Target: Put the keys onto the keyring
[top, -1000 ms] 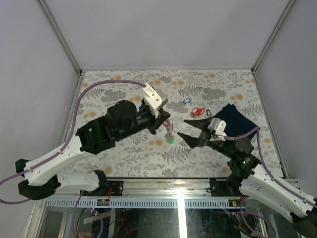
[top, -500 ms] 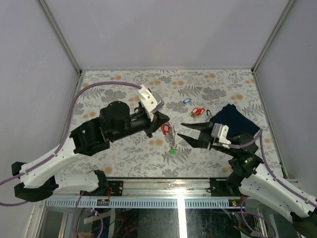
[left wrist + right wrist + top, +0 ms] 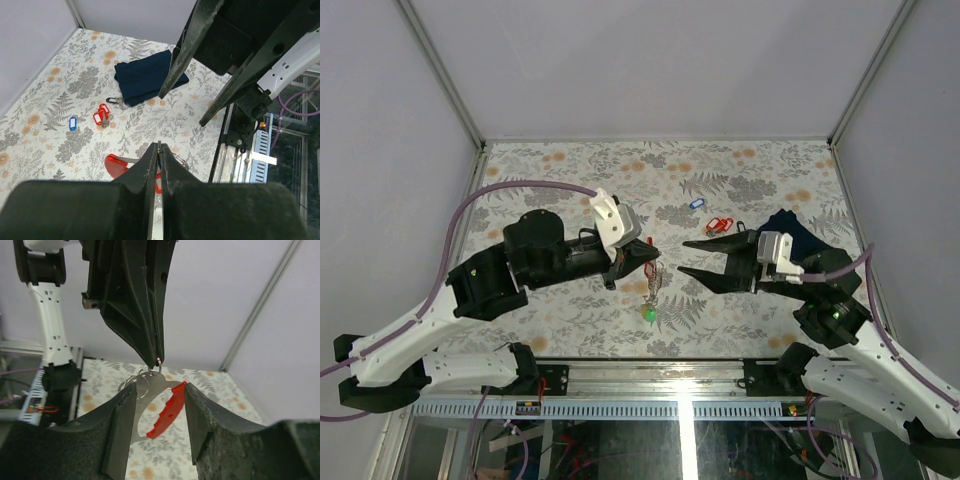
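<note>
**Left arm swings back, bunch still dangling**

Back toward its own side comes the left gripper, and the bunch it carries has gone with it. The green tag, already hanging a second ago, now shows nearer the front edge, at the foot of the bunch. Across the way the right gripper has risen a little and levelled out, pointing at its partner.

Left fingers are pressed tight together, and the right wrist view shows them pinching the keyring at the very tip. Below it hang more small silvery rings, a flat metal key and a red tag.

Right jaws stand well apart with nothing between the pads. From above, their tips sit just beside the hanging bunch, with a gap between.

Over on the table, the rest of the keys lie loose: a blue-tagged key toward the back, and a pair of red-tagged keys just in front of it. Beside those is the navy cloth, partly hidden by the right arm.
</note>
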`<action>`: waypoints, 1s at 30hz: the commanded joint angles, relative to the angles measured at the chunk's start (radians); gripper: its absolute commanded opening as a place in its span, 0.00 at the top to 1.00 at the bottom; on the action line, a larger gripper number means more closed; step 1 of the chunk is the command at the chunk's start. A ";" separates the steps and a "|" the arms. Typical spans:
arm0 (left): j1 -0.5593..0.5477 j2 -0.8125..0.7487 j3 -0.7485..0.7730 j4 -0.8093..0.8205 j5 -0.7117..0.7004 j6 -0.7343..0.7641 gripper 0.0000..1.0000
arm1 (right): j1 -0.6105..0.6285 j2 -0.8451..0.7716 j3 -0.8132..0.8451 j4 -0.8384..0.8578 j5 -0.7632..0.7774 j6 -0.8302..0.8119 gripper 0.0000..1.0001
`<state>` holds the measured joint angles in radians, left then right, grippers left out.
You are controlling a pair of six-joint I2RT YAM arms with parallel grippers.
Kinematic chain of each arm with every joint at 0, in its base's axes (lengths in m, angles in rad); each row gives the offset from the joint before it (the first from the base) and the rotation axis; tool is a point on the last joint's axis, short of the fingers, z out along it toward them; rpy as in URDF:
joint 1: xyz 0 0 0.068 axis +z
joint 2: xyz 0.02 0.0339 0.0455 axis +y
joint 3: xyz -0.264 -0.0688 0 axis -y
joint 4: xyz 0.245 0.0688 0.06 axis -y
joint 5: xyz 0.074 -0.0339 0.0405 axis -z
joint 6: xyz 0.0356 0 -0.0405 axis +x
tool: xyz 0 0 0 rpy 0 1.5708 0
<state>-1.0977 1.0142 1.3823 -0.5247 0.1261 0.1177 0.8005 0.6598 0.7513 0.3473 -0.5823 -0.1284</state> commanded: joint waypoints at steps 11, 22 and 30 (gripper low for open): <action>0.004 -0.074 -0.083 0.163 -0.034 0.071 1.00 | 0.002 0.025 -0.036 0.141 0.269 0.924 0.50; 0.005 -0.078 -0.088 0.178 -0.048 0.077 1.00 | 0.003 0.106 -0.100 0.280 0.218 1.143 0.53; 0.005 -0.075 -0.085 0.180 -0.048 0.084 1.00 | 0.003 0.149 -0.113 0.337 0.152 1.207 0.54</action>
<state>-1.0977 0.9520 1.2949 -0.4419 0.0891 0.1802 0.8005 0.8001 0.6392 0.5777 -0.3862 1.0225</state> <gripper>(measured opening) 0.007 0.469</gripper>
